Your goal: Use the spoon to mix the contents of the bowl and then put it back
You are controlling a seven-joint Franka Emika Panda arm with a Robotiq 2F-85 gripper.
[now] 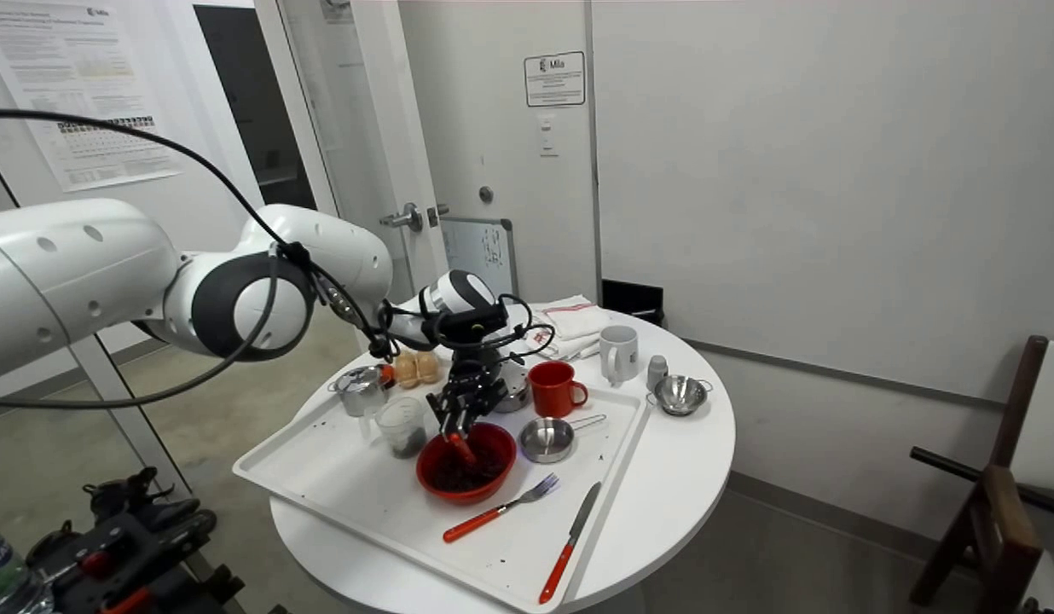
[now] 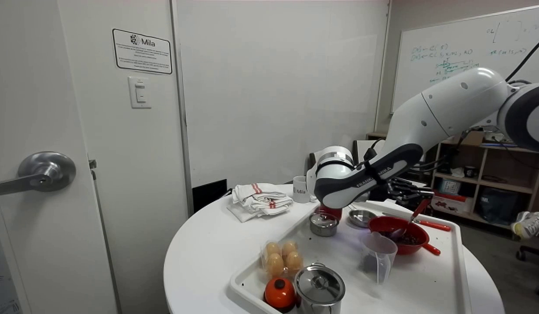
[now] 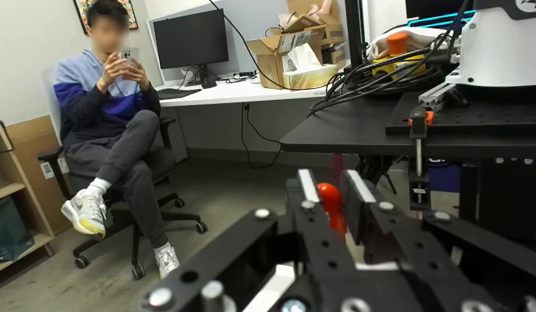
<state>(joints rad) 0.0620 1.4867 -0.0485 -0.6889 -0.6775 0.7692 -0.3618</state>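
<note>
The black two-finger gripper [image 3: 331,186], its fingers barely parted, grasps the slim red spoon [image 2: 419,209], tilted in the round red bowl [image 2: 412,248]. A clear plastic cup [image 2: 378,253] stands just beside the bowl.

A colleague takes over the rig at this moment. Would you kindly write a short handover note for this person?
Gripper: handle of the red spoon is between its jaws; they grip it.
Spoon: tilted, its lower end in the red bowl.
Bowl: on the white tray, holding dark contents.
Done: the spoon is in the bowl; how much is mixed, the pictures do not show.
Left: probably mix further, then put the spoon back.
</note>
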